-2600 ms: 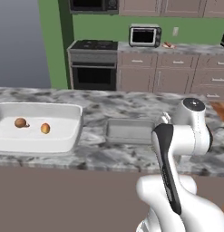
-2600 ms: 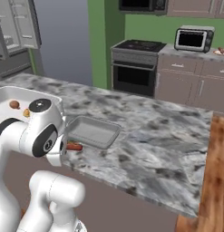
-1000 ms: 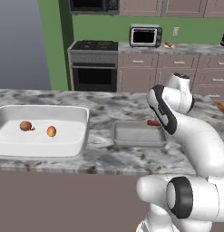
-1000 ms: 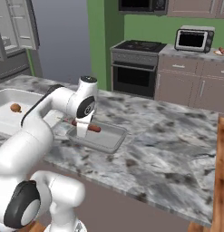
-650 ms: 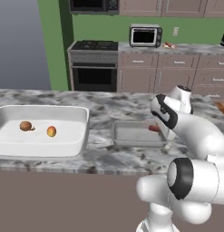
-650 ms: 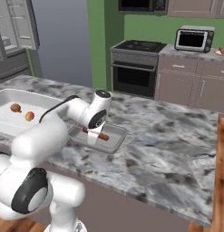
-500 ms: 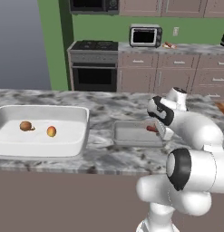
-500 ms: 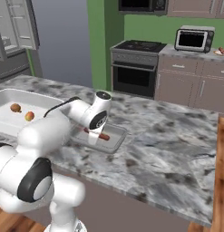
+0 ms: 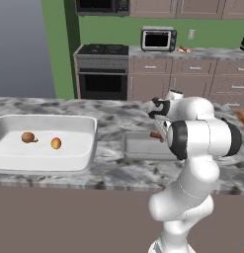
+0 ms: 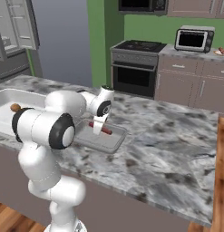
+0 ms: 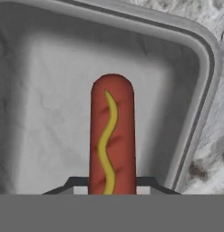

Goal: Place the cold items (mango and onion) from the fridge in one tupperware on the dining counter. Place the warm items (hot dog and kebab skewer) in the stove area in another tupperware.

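Hand view: fingers grip the mustard-striped hot dog above the grey tupperware.

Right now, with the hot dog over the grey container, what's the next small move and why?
Probably lower slightly and open. The gripper is shut on the hot dog, which hangs over the floor of the grey container, inside its rim. How far above the floor it is, I cannot tell.
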